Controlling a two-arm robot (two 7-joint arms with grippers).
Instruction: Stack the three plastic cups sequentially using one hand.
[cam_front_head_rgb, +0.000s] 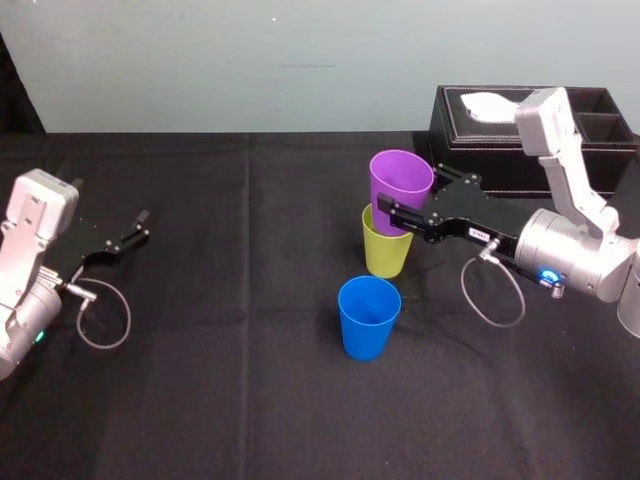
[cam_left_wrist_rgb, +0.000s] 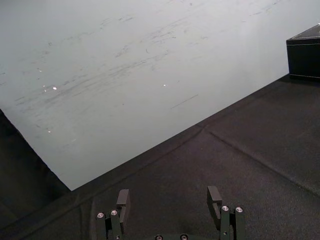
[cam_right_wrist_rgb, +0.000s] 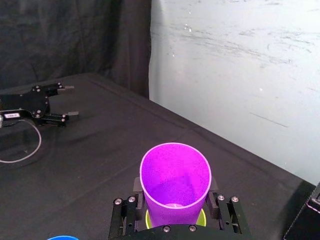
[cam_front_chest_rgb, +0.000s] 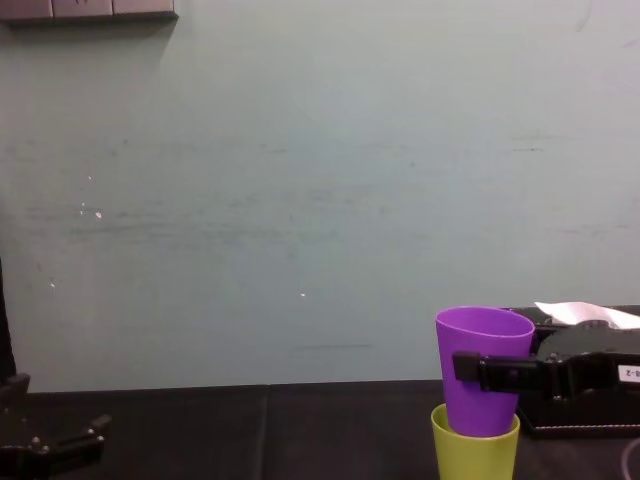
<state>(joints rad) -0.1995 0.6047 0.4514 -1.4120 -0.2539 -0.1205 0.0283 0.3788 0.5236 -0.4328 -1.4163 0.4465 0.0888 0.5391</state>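
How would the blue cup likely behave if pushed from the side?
The blue cup is empty, plain plastic, so probably light and easily shoved. It stands on its narrower base, so a push near the rim may tip it; once down, it would likely roll.

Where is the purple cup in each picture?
Head view: the purple plastic cup is right of centre, held by the right gripper, bottom inside the yellow-green plastic cup.
Chest view: it sits lower right, above that cup.
Right wrist view: it is close up, gripped.
Left wrist view: the parked left gripper faces the wall and a black tissue box.
Landmark: that box, behind the cup.
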